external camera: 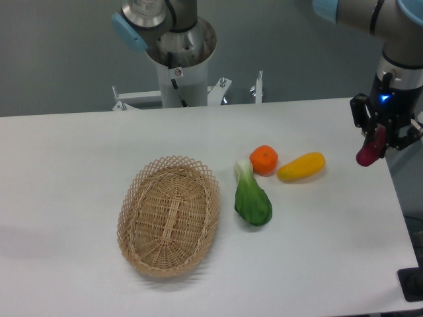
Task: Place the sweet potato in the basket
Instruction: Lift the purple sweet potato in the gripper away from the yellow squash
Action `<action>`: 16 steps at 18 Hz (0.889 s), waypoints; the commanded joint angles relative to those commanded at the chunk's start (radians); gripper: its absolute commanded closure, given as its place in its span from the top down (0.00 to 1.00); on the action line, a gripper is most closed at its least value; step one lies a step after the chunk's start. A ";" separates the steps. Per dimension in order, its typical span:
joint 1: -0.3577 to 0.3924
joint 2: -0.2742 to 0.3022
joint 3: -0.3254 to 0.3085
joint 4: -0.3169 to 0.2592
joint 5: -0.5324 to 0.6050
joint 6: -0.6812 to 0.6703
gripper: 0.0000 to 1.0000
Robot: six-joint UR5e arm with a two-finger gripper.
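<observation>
Sweet potato [367,154] is held clamped in the hand [378,146], lifted above the far right edge of the bench [79,158], its magenta tip hanging below the fingers. The basket [169,215] is seen well apart from it, lying left of centre. Between them a bok choy [252,197], an orange fruit [264,160] and a yellow squash [301,166] are grouped closely.

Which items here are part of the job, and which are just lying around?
Part of the job:
sweet potato, held in the gripper near the table's right edge
basket, empty

Lying about:
orange fruit
yellow squash
bok choy
</observation>
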 joint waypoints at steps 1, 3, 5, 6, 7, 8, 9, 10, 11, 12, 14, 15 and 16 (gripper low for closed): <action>-0.002 0.006 -0.003 0.000 0.002 0.000 0.27; -0.008 0.023 -0.020 0.000 0.000 -0.015 0.27; -0.020 0.029 -0.023 -0.002 0.000 -0.069 0.27; -0.044 0.029 -0.025 -0.002 0.000 -0.096 0.27; -0.067 0.029 -0.028 -0.002 0.000 -0.129 0.27; -0.083 0.029 -0.032 0.000 0.000 -0.168 0.27; -0.103 0.029 -0.035 0.000 0.000 -0.208 0.27; -0.126 0.029 -0.040 0.000 0.003 -0.247 0.27; -0.144 0.029 -0.046 0.000 0.003 -0.280 0.27; -0.161 0.031 -0.055 0.000 0.003 -0.322 0.27; -0.201 0.037 -0.067 0.002 0.002 -0.405 0.27; -0.224 0.037 -0.074 0.002 0.002 -0.440 0.27; -0.245 0.040 -0.080 0.003 0.002 -0.478 0.27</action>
